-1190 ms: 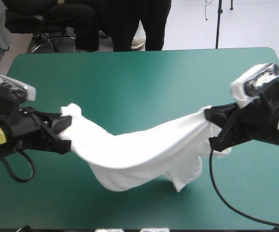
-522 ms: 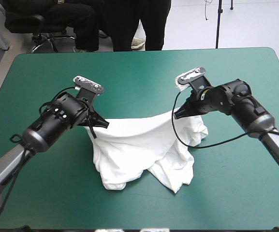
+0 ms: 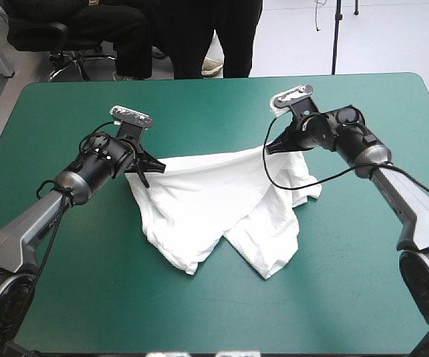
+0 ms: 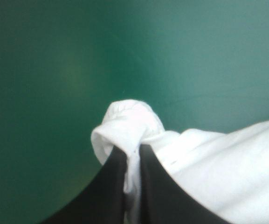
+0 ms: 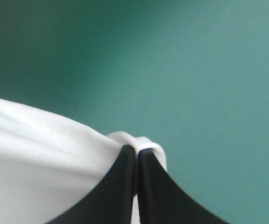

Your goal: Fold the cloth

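The white T-shirt [image 3: 218,208] lies loosely spread in the middle of the teal-green table, its far edge stretched between both grippers and its near part in rumpled folds. My left gripper [image 3: 144,168] is shut on the T-shirt's far left corner; in the left wrist view a bunched white fold [image 4: 127,123] pokes out past the black fingertips [image 4: 133,154]. My right gripper [image 3: 271,147] is shut on the far right corner, and the right wrist view shows a thin white edge [image 5: 141,142] pinched at the fingertips [image 5: 136,151], with cloth [image 5: 36,158] trailing to one side.
Bare teal-green cover [image 3: 214,104] stretches beyond the grippers to the far edge. The right arm's black cable [image 3: 288,186] hangs across the T-shirt's right part. Open cover lies along the near edge [image 3: 214,320] and both sides.
Both arms swung from the table's sides toward the far middle, carrying the T-shirt's corners. The cloth has come down from a hanging sag and now lies more spread on the table.
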